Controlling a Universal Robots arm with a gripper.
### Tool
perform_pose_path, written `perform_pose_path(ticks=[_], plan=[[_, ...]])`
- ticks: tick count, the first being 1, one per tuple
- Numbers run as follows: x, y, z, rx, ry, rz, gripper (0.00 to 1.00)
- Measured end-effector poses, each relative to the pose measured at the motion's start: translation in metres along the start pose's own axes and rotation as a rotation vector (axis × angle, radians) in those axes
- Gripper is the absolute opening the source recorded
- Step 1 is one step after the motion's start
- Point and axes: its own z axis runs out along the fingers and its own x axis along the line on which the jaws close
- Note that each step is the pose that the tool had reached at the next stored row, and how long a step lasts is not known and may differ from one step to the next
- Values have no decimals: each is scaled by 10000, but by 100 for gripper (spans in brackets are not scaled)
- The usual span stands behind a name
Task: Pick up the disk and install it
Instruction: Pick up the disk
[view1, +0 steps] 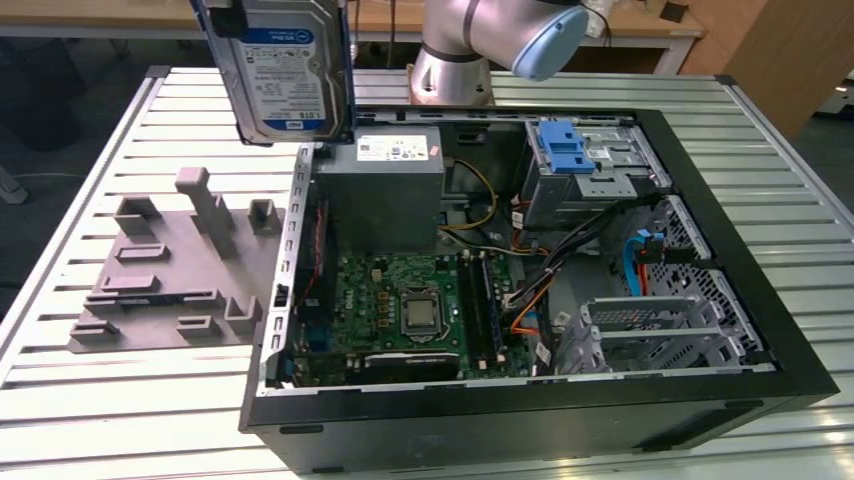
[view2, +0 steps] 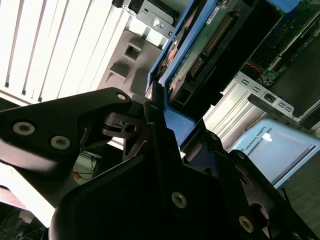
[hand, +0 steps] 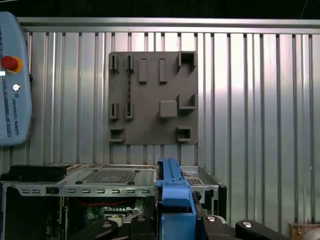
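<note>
The disk (view1: 286, 72), a silver-grey hard drive with a white-and-blue label in a blue carrier, hangs upright in the air. It is above the open computer case's (view1: 747, 300) far corner on the exterior view's left. My gripper (view2: 167, 122) is shut on it, the black fingers (view2: 117, 125) clamping the blue carrier from both sides. The second wrist view shows the disk's green circuit-board side (view2: 200, 47). In the first wrist view the carrier's blue edge (hand: 174, 195) stands between the gripper's (hand: 175, 222) fingers.
A grey fixture plate (view1: 174, 270) with raised blocks lies on the slatted metal table (view1: 80, 400), beside the case. Inside the case a metal drive cage (view1: 587, 175) carries a blue plastic bracket (view1: 566, 148). A teach pendant (hand: 12, 80) lies at the table's edge.
</note>
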Motion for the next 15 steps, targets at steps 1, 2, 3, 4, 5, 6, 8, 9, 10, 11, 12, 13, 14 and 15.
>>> perform_pose_path(ticks=[1, 2, 3, 4, 5, 6, 8, 9, 10, 11, 12, 13, 14, 15], plan=[[2, -16, 0, -2, 0, 0, 36], [5, -36, -1, -6, 1, 1, 36], [7, -60, -1, -11, 0, 0, 36], [8, -85, -2, -16, 0, 0, 36], [9, -109, -2, -21, 0, 0, 36], [10, -133, -3, -26, 1, 0, 36], [12, -179, -4, -32, 0, 1, 36], [14, -201, -4, -34, 0, 1, 36], [16, -220, -5, -35, 1, 0, 36], [17, -233, -5, -35, 0, 0, 36], [20, -242, -5, -35, 1, 0, 36], [24, -249, -5, -35, 0, 0, 36], [28, -255, -5, -35, 0, 0, 36], [32, -260, -5, -34, 0, 0, 36]])
